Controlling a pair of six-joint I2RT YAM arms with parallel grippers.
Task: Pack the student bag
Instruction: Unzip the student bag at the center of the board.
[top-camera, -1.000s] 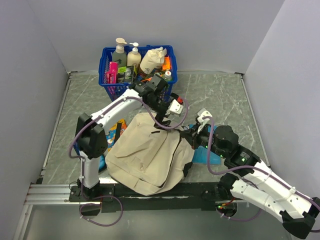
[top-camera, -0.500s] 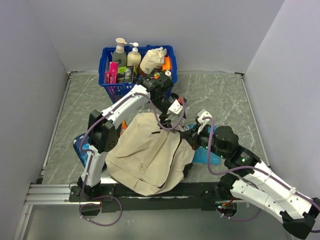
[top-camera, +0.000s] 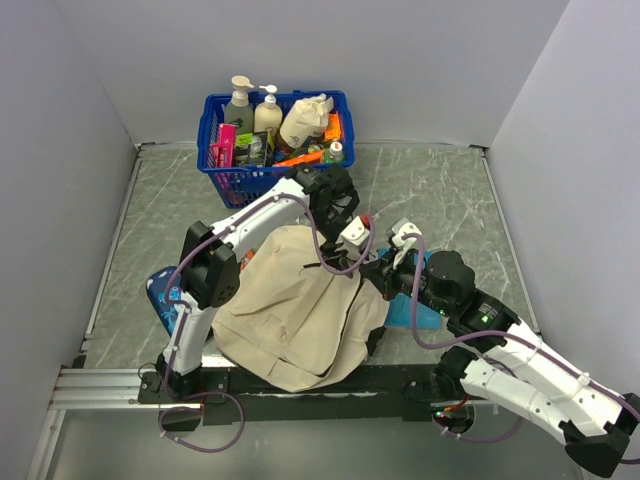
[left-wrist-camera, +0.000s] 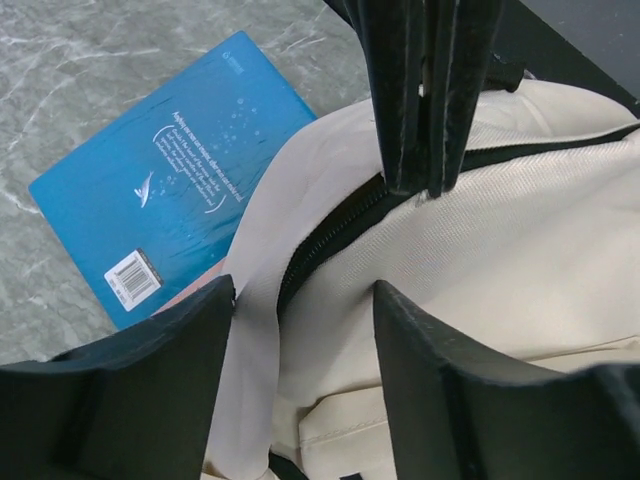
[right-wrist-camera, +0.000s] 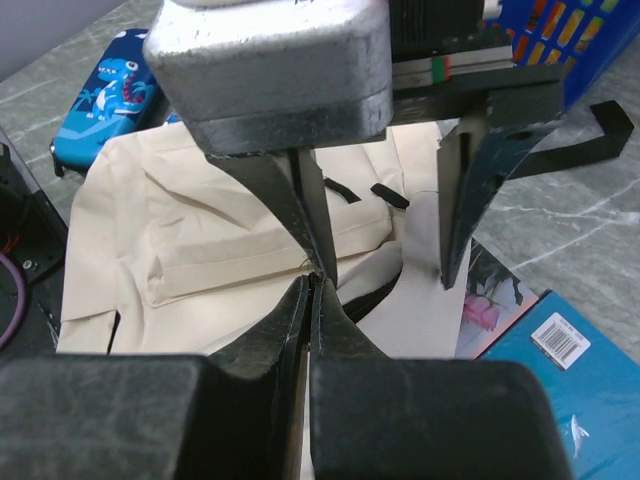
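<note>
The student bag is lying on the table near the arms' bases, one corner held up. At its far right corner the right gripper is pinching the zipper line, jaws together on it. Beside it the left gripper is hovering, jaws apart astride the cloth edge beside the zipper. Opening the bag seems in hand; next the left jaws probably need to clamp the cloth. The basket is waiting farthest back.

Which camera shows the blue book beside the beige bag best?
The left wrist view: the blue book shows nearly whole, with cover print and barcode, one edge tucked under the student bag. The right wrist view catches only its barcode corner; the top view, a blue sliver at the bag's edge.
</note>
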